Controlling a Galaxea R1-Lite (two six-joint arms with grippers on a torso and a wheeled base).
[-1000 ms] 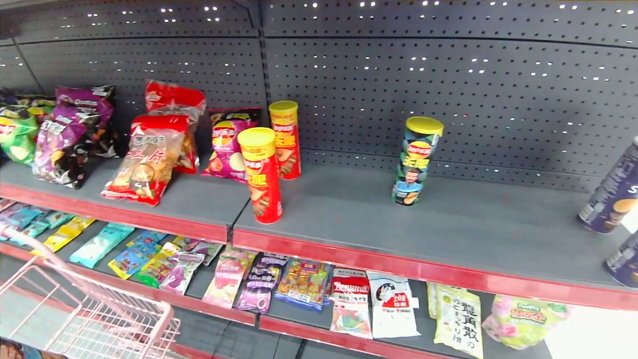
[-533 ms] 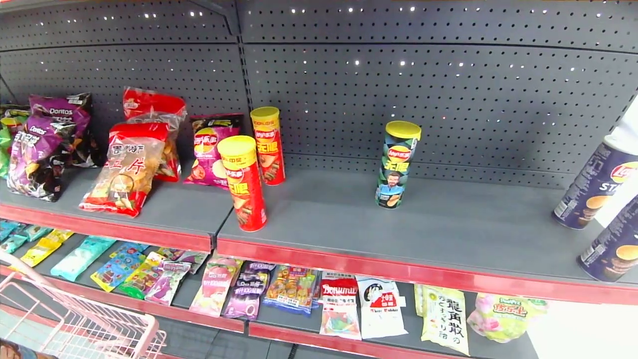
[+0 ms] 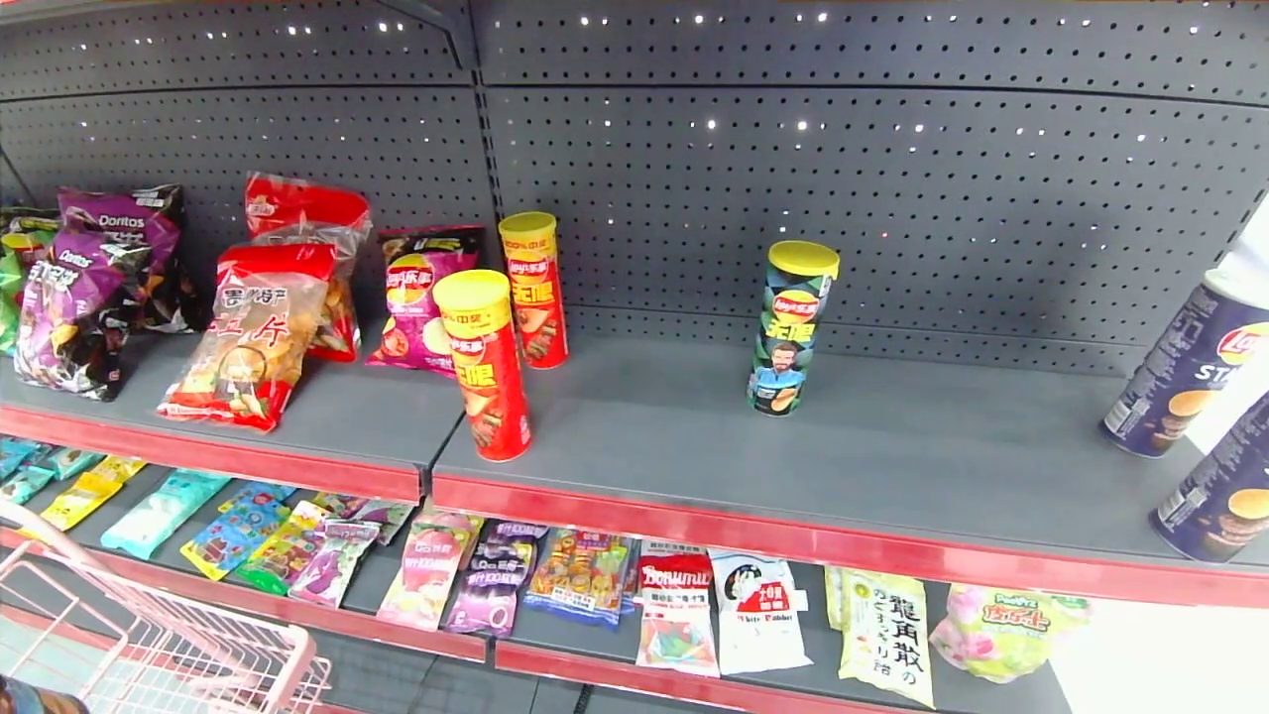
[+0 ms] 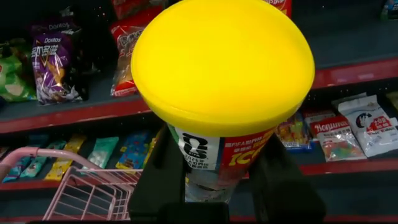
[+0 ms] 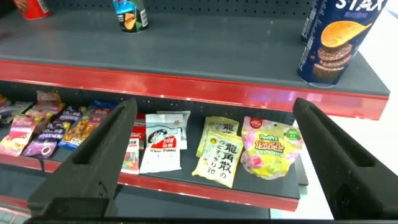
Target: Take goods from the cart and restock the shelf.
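Backing the grey shelf [image 3: 892, 446], dark pegboard [image 3: 892, 178] spans the wall.

The left gripper [image 4: 217, 179] has 2 matte black, blocky fingers [image 4: 155, 180]. The right gripper [image 5: 214, 111] has 2 black, wedge-shaped, tapering ones.

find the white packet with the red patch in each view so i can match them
head view: white packet on the lower shelf, right of centre, between a red-and-white packet and a yellow-green packet.
left wrist view: white packet on the lower shelf, past the yellow-lidded can.
right wrist view: white packet on the lower shelf, next to the yellow-green packet.
shared landmark: the red shelf edge above it.
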